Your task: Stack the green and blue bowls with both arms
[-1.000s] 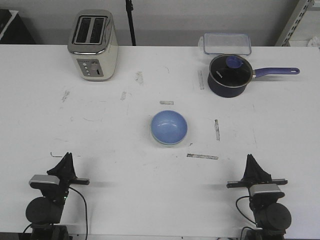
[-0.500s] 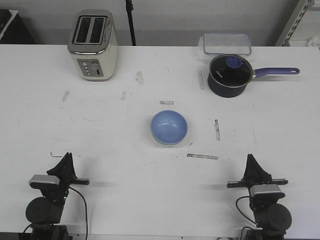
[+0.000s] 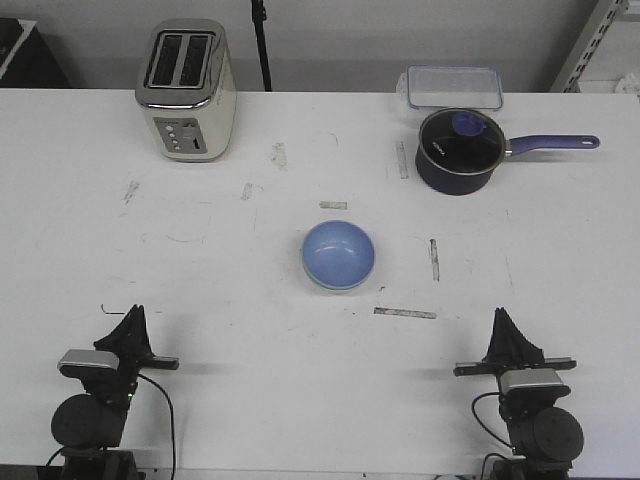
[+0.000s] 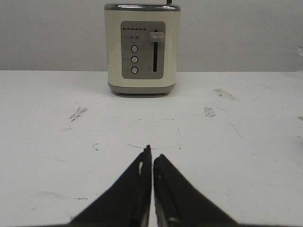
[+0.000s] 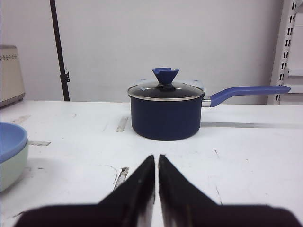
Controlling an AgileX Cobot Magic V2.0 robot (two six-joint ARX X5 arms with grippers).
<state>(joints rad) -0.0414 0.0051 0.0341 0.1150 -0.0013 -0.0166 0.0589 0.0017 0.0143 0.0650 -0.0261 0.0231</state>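
Two bowls are sitting as one stack in the middle of the white table. The blue bowl is resting inside the green bowl. From the front, mostly the round, smooth blue one is showing, with only a thin pale rim peeking out around it. The right wrist view is showing more: the mint green side is sitting under the blue rim.

The stack is lying in front of the navy saucepan, closer to the robot and toward the toaster's side. The toaster is standing well apart from the saucepan along the far edge. A clear box is lying just behind the saucepan.

The left gripper is pointing at the toaster, its fingers nearly touching, holding nothing. The right gripper is pointing at the saucepan, pinched almost together too, and holding nothing. Both are waiting at the near edge, well apart from the bowls.
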